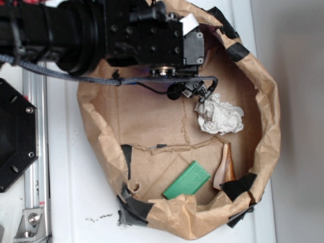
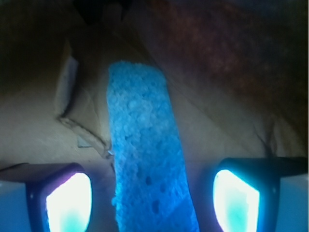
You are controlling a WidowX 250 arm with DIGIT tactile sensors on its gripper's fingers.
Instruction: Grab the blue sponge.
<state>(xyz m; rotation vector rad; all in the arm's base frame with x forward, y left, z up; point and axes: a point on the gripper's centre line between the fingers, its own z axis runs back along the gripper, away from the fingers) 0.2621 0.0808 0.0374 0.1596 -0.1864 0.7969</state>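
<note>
Porous blue sponge, crumpled paper

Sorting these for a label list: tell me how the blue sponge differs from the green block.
The blue sponge is pored and speckled; the green block looks smooth. The sponge lies between the open claw's fingers; the block lies apart, near the paper rim. Both are flat rectangles on brown paper.

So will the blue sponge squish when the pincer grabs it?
Probably. The blue sponge is full of little pores, so it likely squashes and weighs little. It looks thin and long, so it may bend. The rough surface should not slip in the open pincer.
</note>
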